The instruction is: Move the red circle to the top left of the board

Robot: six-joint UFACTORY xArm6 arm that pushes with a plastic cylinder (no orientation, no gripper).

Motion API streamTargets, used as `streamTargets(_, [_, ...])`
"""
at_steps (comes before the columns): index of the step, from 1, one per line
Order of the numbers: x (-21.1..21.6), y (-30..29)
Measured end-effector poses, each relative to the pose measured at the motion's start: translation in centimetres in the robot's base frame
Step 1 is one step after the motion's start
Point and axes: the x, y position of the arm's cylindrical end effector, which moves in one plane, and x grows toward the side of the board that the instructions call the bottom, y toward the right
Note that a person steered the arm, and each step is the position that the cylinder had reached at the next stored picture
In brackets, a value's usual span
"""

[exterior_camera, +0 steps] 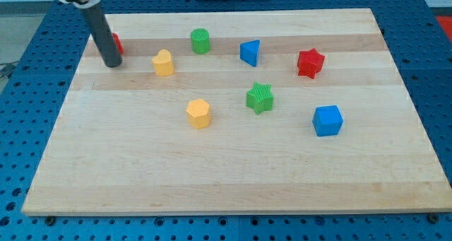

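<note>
I carry no jaws at all, so there is nothing to clench or release; I work only with my tip (pixel 113 64), the lower end of a dark rod. Taking my tip as the landmark: the red circle (pixel 116 43) sits just behind it toward the view's top, touching or very nearly so, mostly hidden by the rod, so its shape I judge from the task rather than see; it already lies near the board's (pixel 226 177) top left corner. The yellow block (pixel 163 62) is near, to the view's right of my tip; the green cylinder (pixel 200 40) is further right and slightly up; the blue triangle (pixel 249 52) and red star (pixel 310 62) are well beyond.

To finish well, I judge I should stay below and right of the circle and nudge gently up and left; short strokes through its centre, so it neither slips sideways nor runs off the edge.
</note>
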Motion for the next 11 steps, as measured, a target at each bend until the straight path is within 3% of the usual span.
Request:
streamTargets(2, [-1.9, -2.6])
streamTargets(11, [-10.2, -1.9])
